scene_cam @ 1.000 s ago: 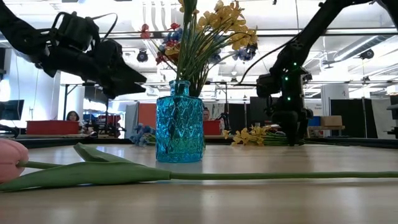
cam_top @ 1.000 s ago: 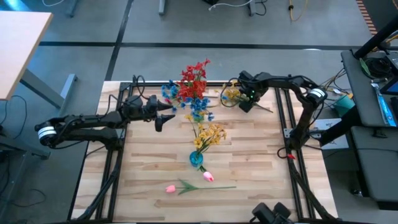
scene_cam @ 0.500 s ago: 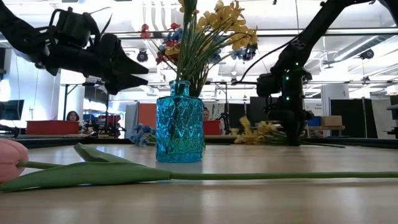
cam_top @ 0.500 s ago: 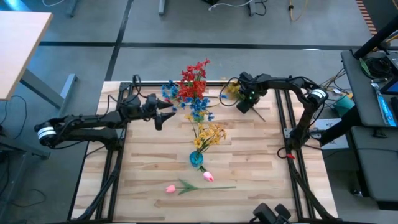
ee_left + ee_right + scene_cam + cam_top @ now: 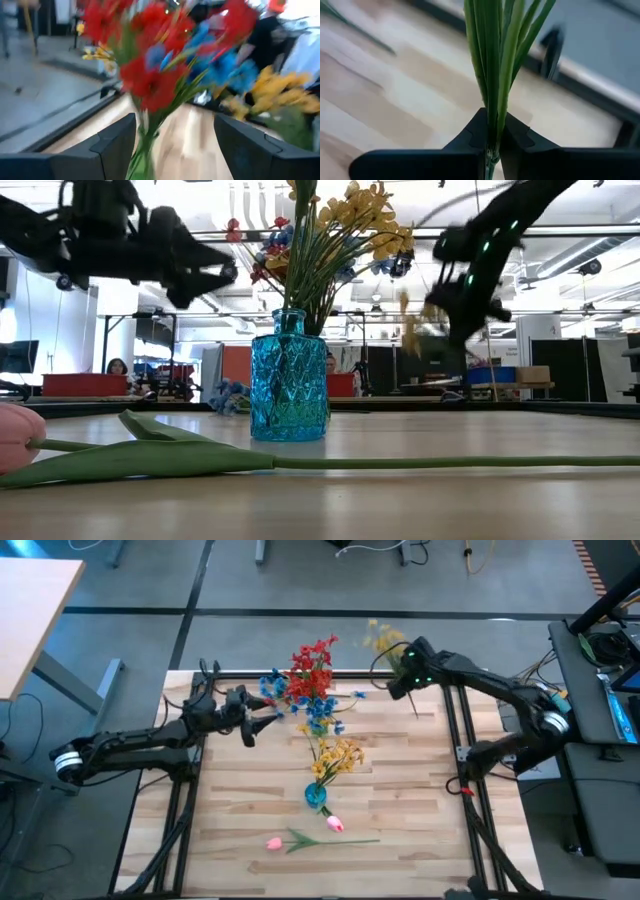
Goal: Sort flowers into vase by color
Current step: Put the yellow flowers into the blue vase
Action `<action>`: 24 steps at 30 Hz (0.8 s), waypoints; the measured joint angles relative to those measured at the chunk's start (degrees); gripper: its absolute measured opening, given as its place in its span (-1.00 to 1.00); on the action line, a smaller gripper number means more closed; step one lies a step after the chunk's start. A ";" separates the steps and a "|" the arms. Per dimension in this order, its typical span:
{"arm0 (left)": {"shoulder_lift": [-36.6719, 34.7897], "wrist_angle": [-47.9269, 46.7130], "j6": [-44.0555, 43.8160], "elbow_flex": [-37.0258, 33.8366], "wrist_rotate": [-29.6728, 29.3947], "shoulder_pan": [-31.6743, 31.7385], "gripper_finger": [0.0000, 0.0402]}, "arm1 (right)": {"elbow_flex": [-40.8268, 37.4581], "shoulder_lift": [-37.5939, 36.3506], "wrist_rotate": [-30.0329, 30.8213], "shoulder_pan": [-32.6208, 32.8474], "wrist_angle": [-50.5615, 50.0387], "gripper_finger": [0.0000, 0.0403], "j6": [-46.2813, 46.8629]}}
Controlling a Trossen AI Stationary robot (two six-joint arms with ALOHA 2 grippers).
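— That yellow spray is up off the bench now, upper middle of the overhead picture, just past the far edge. The right gripper has its jaws pressed together on the bundle of thin green stems, low down, well below the blossoms.

— Good spot for it, I'd say. Those stems look light and wiry; pinch the flower heads and they'd crush or slip.

— It'll likely whip about, though. A long springy stem held at one end will sway, and the leaves could snag on the way in.

— Where's it bound?

— My guess is the blue vase, middle of the bench, which already has yellow sprays in it. Narrow neck, so the stem tips need to go in fairly upright.

— And glass, by the look. A knock could tip it.

— The red and blue bunch stands further back, upper centre, and the left gripper hovers beside it with its jaws spread, holding nothing.

— The pink tulips?

— One's lying flat at the lower middle, near the vase; the other's standing in it. Soft buds; take those by the stem too.
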 joint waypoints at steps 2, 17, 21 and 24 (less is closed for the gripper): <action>-1.35 2.47 0.08 0.01 1.82 -0.54 0.26 | -0.44 -4.69 0.54 0.50 2.00 -0.91 0.38; -7.72 15.52 0.37 0.03 5.72 -12.48 0.26 | -3.37 -24.62 0.72 18.37 18.43 -0.91 -2.03; -7.67 18.30 0.67 0.03 3.27 -16.87 0.26 | -3.39 -25.74 4.63 26.27 22.24 -0.91 -3.83; -7.67 18.50 1.53 0.03 -0.33 -20.20 0.26 | -3.39 -26.60 8.98 32.66 24.20 -0.91 -5.76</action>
